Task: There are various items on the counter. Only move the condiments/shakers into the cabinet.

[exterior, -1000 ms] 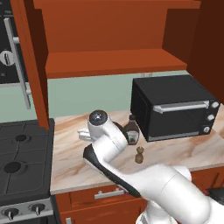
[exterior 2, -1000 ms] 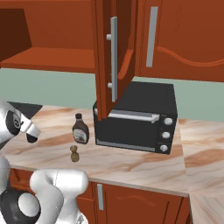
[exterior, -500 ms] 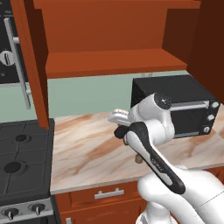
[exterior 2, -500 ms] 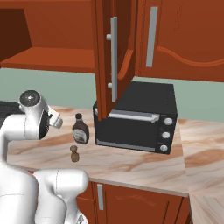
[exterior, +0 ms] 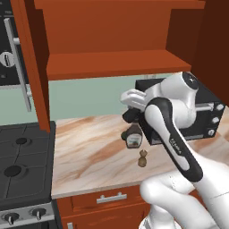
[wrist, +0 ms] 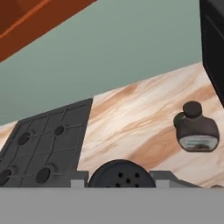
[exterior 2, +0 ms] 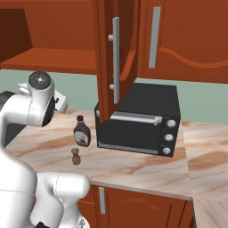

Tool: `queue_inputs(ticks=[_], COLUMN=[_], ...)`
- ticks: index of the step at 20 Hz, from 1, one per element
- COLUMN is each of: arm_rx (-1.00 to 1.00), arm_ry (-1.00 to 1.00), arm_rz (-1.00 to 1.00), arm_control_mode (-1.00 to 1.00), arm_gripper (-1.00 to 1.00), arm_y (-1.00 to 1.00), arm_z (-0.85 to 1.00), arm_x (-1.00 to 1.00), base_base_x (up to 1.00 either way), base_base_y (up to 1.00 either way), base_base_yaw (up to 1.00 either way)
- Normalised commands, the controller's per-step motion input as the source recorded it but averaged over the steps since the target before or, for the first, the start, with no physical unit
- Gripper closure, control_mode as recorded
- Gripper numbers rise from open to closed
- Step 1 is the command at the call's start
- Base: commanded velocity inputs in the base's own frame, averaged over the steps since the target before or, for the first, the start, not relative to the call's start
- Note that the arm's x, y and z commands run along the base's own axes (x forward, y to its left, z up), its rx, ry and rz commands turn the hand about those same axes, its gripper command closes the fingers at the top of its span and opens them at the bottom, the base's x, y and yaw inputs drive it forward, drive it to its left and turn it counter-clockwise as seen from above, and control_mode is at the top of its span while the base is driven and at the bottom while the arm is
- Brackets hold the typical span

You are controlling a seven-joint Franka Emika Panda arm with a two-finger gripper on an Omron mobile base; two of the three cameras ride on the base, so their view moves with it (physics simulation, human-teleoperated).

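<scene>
While the jaws grip the black shaker high above the tabletop, a swing toward the cabinet shelf could knock the brown bottle standing below, beside the wooden shaker, or strike the shelf edge.

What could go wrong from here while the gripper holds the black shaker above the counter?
1. The gripper holds the black shaker close above the brown bottle and the tan wooden shaker; a low swing or a slipped grip might topple them.
2. The cabinet shelf sits higher than the hand; rising too close to it could clip the shaker on its front edge.
</scene>
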Motion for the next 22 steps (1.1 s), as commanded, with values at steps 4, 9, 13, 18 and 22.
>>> queue_inputs(ticks=[4,9,13,18,22], arm_rx=[-0.11,-0.19,-0.19,-0.15,-0.07], arm_ry=[0.00,-0.15,-0.21,-0.06,-0.09], arm_rz=[0.00,0.00,0.00,0.00,0.00], arm_control_mode=[-1.00,-1.00,-1.00,-1.00,-1.00], arm_gripper=[1.00,1.00,1.00,1.00,1.00], arm_y=[0.00,0.00,-0.07,-0.43,-0.61], arm_z=[1.00,1.00,0.95,0.30,-0.01], arm_x=[-0.09,0.00,0.09,0.16,0.38], base_base_x=[0.00,0.00,0.00,0.00,0.00], base_base_y=[0.00,0.00,0.00,0.00,0.00], base_base_yaw=[0.00,0.00,0.00,0.00,0.00])
